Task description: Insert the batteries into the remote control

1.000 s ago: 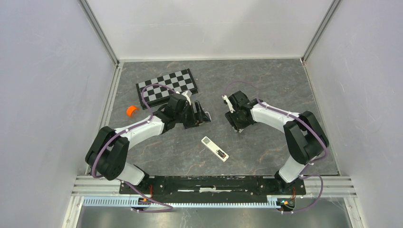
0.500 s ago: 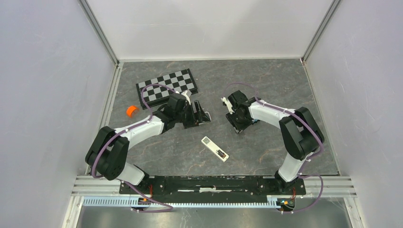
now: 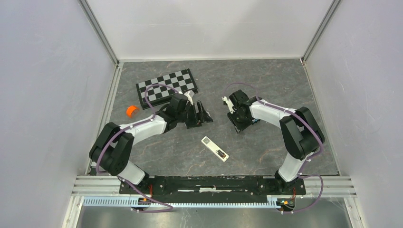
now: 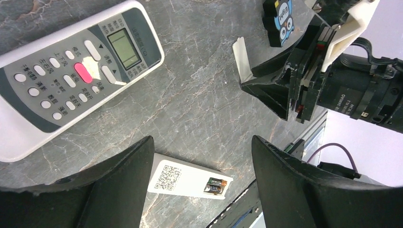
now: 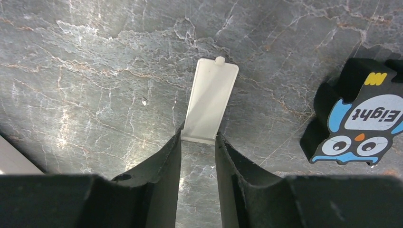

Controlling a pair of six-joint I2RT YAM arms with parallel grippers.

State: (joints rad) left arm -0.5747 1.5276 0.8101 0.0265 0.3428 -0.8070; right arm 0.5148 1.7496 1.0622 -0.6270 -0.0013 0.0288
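Left elbow (image 3: 111,145) swung inward; left gripper (image 4: 202,142) spread; right gripper (image 5: 198,137) pinches white cover (image 5: 210,104); remote control (image 4: 187,179) part-hidden.

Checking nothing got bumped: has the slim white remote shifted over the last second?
No. The slim white remote lies at the same spot and angle relative to the chessboard as before.

A grey, stone-veined desk (image 5: 95,71) shows a faint sheen beneath a matt white plastic cover (image 5: 209,102), set between the dull black moulded-plastic jaws of the right gripper (image 5: 198,140). The slim remote control (image 4: 187,179) is smooth white plastic with a printed label. The wider remote (image 4: 71,76) pairs satin grey-and-white plastic with a glossy screen.
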